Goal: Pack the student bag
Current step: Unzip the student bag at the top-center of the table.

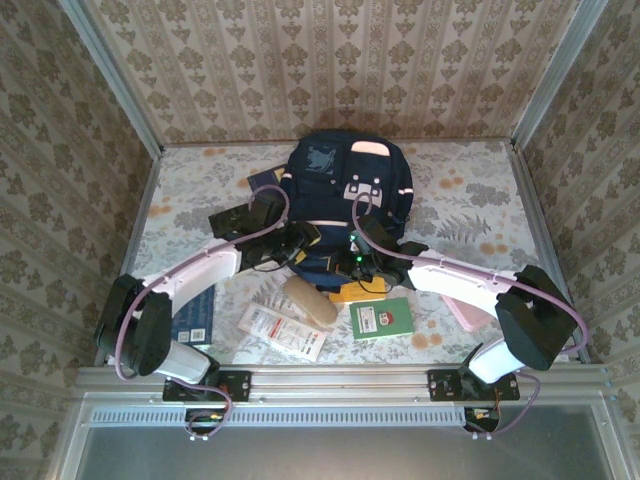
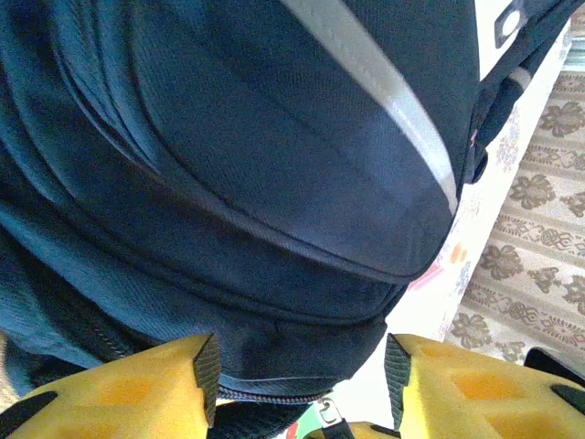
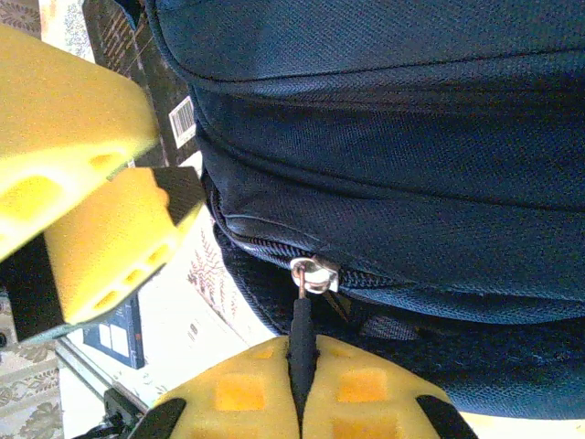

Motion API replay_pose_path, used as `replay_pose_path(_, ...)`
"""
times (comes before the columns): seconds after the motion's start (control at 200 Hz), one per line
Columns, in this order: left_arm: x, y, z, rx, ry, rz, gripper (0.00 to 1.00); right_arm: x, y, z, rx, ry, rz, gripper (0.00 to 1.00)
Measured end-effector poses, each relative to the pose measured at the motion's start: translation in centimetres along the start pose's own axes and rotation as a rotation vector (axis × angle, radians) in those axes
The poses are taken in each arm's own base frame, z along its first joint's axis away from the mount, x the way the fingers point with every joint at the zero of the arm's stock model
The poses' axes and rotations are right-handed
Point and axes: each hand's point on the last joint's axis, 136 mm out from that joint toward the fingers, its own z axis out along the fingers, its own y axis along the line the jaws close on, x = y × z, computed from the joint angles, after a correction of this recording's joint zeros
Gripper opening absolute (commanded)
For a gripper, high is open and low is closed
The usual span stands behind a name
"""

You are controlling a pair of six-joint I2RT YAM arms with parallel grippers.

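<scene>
- Student bag [image 1: 330, 185]: near end hidden under both arms in the top view. Cut by the frame edges in both wrist views.
- Zip pull [image 3: 302, 334]: lower end lost between the right fingers [image 3: 366, 393].
- Dark blue book [image 1: 193, 322]: half covered by the left arm.
- Pink item [image 1: 467, 312]: mostly under the right arm, possibly a case.
- Green booklet [image 1: 381, 319], white packet [image 1: 283, 331]: print too small to read.

student bag [image 1: 345, 185] | navy, pale stripes | table [image 1: 470, 200] far centre | front apparently up
</scene>
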Motion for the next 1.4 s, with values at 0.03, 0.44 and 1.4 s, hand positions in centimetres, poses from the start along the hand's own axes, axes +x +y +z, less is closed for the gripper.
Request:
replay_pose_path(0.03, 0.2, 0.0, 0.2, -0.001, 0.007, 0.0, 0.52, 0.0, 0.0, 0.1, 0.001, 0.0, -0.002, 0.0)
replay_pose_path(0.44, 1.1, 0.8, 1.3, -0.034, 0.037, -0.029, 0.5, 0.4, -0.6, 1.4, 0.016, 0.016, -0.019, 0.0)
replay_pose_path(1.4, -0.6, 1.7, 3.2, -0.195, 0.01, 0.03, 0.0, -0.4, -3.0, 0.5, 0.154, -0.042, -0.142, 0.0)
